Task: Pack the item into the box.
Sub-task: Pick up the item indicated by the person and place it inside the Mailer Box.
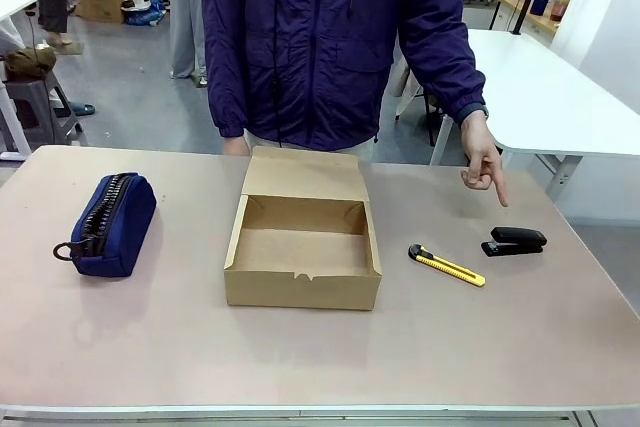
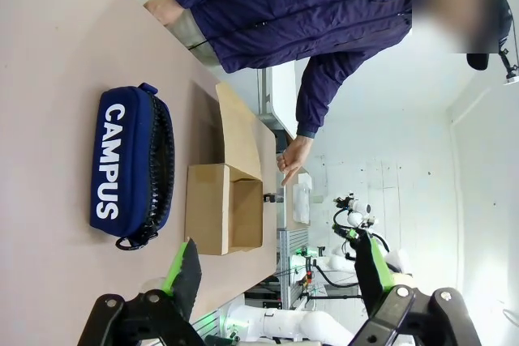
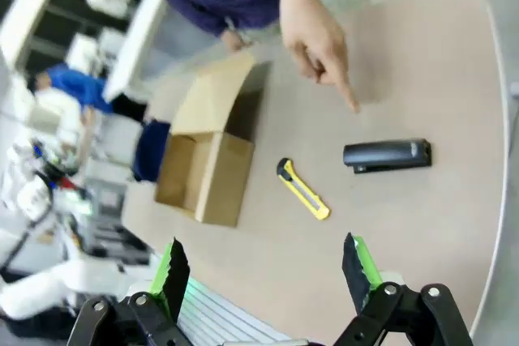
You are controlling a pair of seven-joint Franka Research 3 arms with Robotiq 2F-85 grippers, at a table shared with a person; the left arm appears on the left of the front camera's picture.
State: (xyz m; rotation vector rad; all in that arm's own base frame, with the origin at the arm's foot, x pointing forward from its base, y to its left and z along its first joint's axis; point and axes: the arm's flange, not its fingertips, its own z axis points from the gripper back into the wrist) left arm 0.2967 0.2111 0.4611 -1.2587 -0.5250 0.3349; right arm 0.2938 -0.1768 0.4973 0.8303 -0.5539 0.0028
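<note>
Two pairs of jaws, wide, empty. Step: approach; item [image 1: 515, 241] on worktop [image 1: 300, 357], hand [image 1: 483, 162] pointing. Next: right jaws straddle item.

The person [image 1: 330, 47] across the table [image 1: 150, 347] is cut off at the shoulders by the front view's top edge; one hand [image 1: 236, 146] half hidden behind the tabletop's far rim; from the left wrist, a dark speck [image 2: 268, 198] past the cardboard box [image 2: 207, 208] is too small to name; from the right wrist, the navy pouch [image 3: 150, 151] lies mostly hidden behind that box, the room [image 3: 57, 79] beyond a blur.
</note>
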